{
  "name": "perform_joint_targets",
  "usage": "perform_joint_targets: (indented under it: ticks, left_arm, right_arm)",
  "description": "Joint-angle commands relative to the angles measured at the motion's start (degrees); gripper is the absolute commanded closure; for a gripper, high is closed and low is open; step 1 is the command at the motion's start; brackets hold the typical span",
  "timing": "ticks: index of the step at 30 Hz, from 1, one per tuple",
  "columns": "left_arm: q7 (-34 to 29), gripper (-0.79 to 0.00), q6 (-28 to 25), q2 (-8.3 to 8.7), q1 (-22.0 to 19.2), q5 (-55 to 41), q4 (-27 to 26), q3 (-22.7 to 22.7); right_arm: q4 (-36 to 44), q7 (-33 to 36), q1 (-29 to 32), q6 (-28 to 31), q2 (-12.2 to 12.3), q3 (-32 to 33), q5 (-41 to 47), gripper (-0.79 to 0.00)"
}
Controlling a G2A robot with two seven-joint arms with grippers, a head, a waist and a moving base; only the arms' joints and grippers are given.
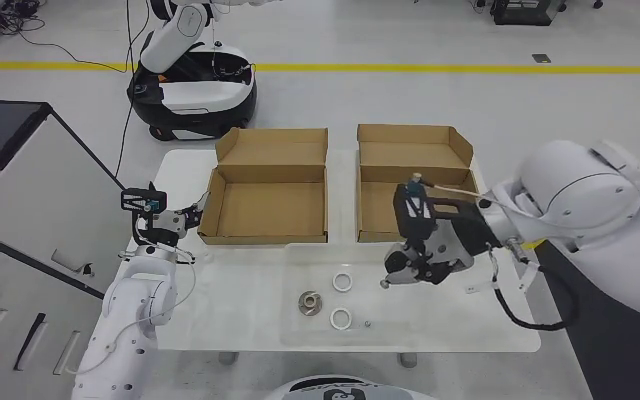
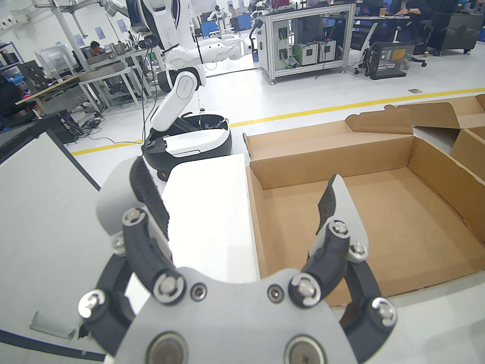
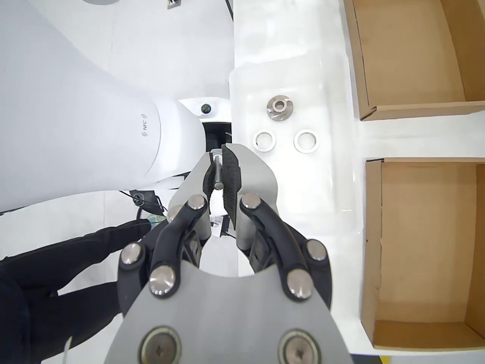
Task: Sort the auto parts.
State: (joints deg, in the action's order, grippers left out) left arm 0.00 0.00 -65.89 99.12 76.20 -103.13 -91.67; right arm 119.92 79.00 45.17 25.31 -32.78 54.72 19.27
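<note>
Bolt (image 3: 216, 170) sits clamped between the nearly closed fingers of the right gripper (image 3: 219, 155), held off the white table (image 1: 250, 300). Just past that gripper's tips lie two white rings (image 3: 265, 141) (image 3: 307, 140), with a metal flanged hub (image 3: 279, 106) beyond them. The right cardboard box (image 1: 385, 205) is close beside the right gripper. The left gripper (image 2: 235, 176) is spread wide and holds nothing, hanging at the outer corner of the left cardboard box (image 2: 360, 210).
</note>
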Motion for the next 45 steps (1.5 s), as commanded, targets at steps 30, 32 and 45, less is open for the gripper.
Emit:
perform_joint_targets:
  ticks: [30,32,45]
  left_arm:
    - [0.0,-0.785,0.0,0.0,0.0,0.0,0.0,0.0]
    - [0.0,-0.785,0.0,0.0,0.0,0.0,0.0,0.0]
    - [0.0,-0.785,0.0,0.0,0.0,0.0,0.0,0.0]
  right_arm:
    - [-8.62,-32.69,-8.39,32.69,15.15,-16.3,8.94,0.0]
    - [-7.95,-32.69,-10.09,32.69,15.17,-16.91,11.16,0.0]
    - [-7.73,-32.69,-10.82,32.69,15.13,-17.18,12.11,0.0]
